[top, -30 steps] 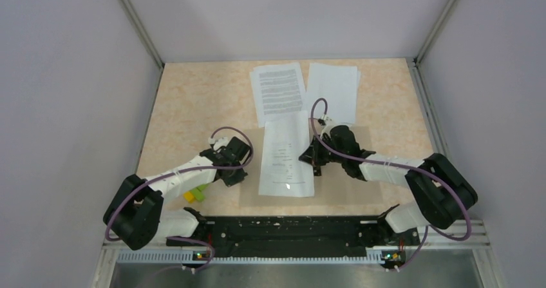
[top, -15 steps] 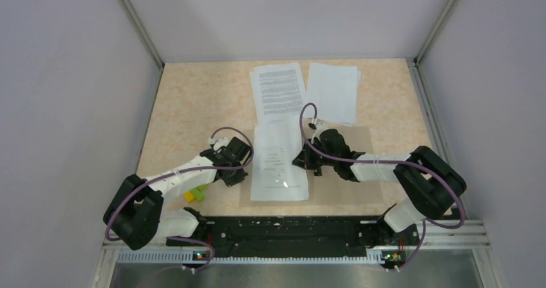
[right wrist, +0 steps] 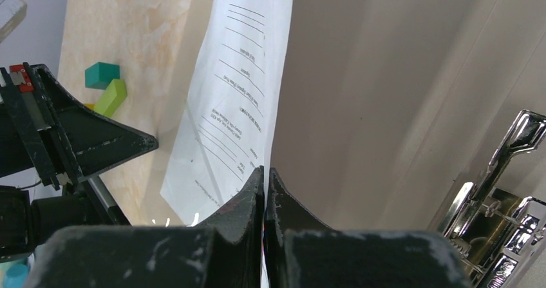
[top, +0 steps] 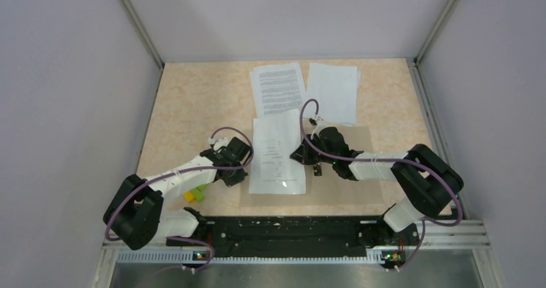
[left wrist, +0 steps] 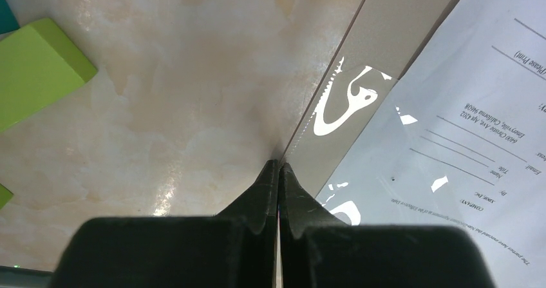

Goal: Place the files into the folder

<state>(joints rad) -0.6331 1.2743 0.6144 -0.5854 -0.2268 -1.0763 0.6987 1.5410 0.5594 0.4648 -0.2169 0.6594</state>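
The tan folder (top: pixel 348 188) lies open near the front of the table. One printed sheet of the files (top: pixel 278 156) rests on its left half. My right gripper (top: pixel 297 156) is shut on that sheet's right edge (right wrist: pixel 238 101), the paper passing between the closed jaws (right wrist: pixel 264 171). My left gripper (top: pixel 237 172) sits at the folder's left edge, shut, with the folder's thin edge (left wrist: pixel 380 49) running into its tips (left wrist: pixel 279 165). Two stacks of the files (top: pixel 278 88) (top: pixel 333 91) lie flat at the back of the table.
The folder's metal clip (right wrist: pixel 502 191) stands just right of my right gripper. Small green and yellow blocks (top: pixel 195 194) lie beside the left arm, with a teal one (right wrist: pixel 101 75) nearby. Grey walls close the table on three sides.
My right gripper has moved left, dragging the sheet leftward across the folder. The left arm has stayed where it was.
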